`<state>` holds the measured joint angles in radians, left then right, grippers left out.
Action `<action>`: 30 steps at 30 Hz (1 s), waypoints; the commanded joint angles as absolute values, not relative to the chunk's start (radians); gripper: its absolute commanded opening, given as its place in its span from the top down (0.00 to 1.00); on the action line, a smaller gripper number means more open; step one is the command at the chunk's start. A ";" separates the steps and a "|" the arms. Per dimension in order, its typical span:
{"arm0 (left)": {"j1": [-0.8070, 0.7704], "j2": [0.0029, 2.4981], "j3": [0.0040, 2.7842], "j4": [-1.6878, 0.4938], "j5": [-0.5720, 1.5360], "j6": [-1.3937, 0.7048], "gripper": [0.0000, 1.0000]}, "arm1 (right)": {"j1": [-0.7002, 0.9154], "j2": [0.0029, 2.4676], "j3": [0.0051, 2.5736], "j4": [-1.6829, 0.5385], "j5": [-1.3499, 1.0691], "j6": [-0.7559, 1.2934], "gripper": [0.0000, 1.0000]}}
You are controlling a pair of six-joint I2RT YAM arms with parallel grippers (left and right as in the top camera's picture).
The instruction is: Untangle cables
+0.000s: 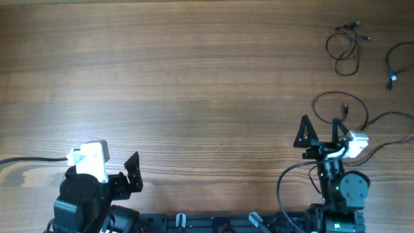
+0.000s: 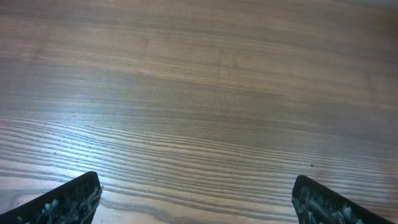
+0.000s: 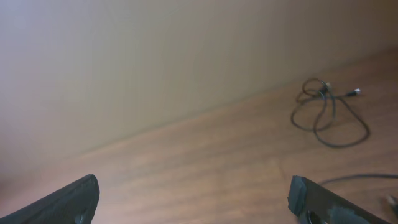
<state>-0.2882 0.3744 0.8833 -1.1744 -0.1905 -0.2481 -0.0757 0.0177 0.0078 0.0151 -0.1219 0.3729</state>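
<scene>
1. The left gripper (image 2: 198, 198) sits at the near-left of the wooden table (image 1: 194, 77). Its two fingers are spread wide with only bare wood between them, and it holds nothing.
2. The right gripper (image 1: 320, 131) sits at the near-right. Its jaws are also wide apart and empty.
3. All the cables I can make out, except the one running to the left arm from the left edge, lie on the right side of the table, well apart from the left arm.
4. A small coiled cable (image 1: 344, 46) rests at the far-right, a few thin black loops overlapping, with tiny plug ends poking out at the top. My right wrist camera shows it ahead and to the right.
5. A second thin cable (image 1: 390, 68) curves in from the right edge, just beside that coil but apart from it, and ends in a small plug.
6. A loose-loop cable (image 1: 345, 107) arcs just beyond the right gripper, one end dropping close to the gripper's right-hand finger. I cannot tell whether it touches.
</scene>
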 commanded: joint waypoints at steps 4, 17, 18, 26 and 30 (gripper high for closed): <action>-0.294 0.369 0.884 -1.171 -0.203 -0.239 0.00 | -0.071 0.004 0.004 0.005 -0.108 0.157 0.00; -0.294 0.369 0.884 -1.172 -0.203 -0.239 0.00 | -0.016 0.004 0.005 0.003 -0.089 -0.076 0.00; -0.294 0.369 0.884 -1.171 -0.203 -0.239 0.00 | -0.016 0.004 0.005 0.003 -0.089 -0.077 0.00; -0.294 0.369 0.884 -1.172 -0.203 -0.239 0.00 | -0.016 0.005 0.005 0.003 -0.089 -0.076 0.00; -0.294 0.369 0.884 -1.172 -0.203 -0.239 0.00 | -0.016 0.005 0.005 0.003 -0.089 -0.076 0.00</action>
